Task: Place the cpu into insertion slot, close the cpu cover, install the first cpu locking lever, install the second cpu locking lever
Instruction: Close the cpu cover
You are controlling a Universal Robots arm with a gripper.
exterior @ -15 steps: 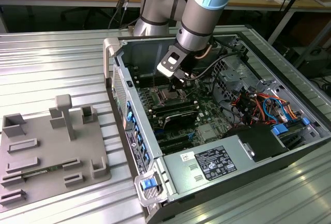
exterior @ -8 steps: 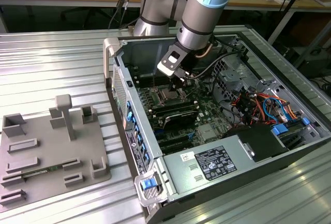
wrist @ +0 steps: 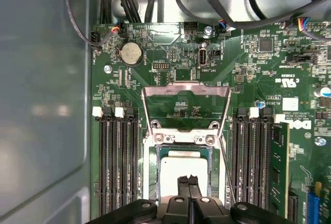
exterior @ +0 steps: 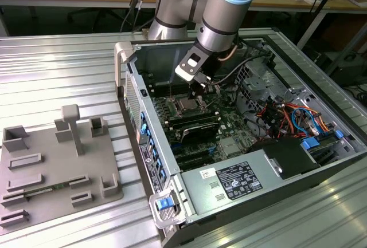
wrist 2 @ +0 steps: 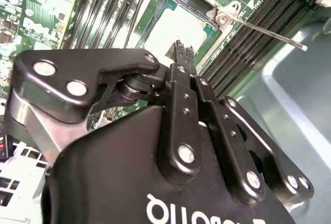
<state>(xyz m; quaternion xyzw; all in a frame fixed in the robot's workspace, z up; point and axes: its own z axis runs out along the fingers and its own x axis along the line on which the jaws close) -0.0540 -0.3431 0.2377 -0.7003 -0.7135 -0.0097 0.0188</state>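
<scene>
One arm, one pincer (exterior: 198,92), one open computer case (exterior: 133,96) on the ribbed tabletop (exterior: 57,59).

Exterior view, from its left:
- grey fixture tray (exterior: 57,162)
- the case, with the pincer down over the green board at the insertion slot (exterior: 184,109)
- orange and blue cables (exterior: 292,116) at its right

First wrist view adds:
- one coin cell (wrist: 131,53)
- one cpu cover (wrist: 186,89), swung open away from the slot
- one cpu (wrist: 178,167), seated in the slot
- one thin lever rod (wrist: 226,172) beside it

Second wrist view: pincer fingers (wrist 2: 181,79) are pressed together with nothing between them. The tips sit over the cpu's near edge. Can't tell if they touch it.
</scene>
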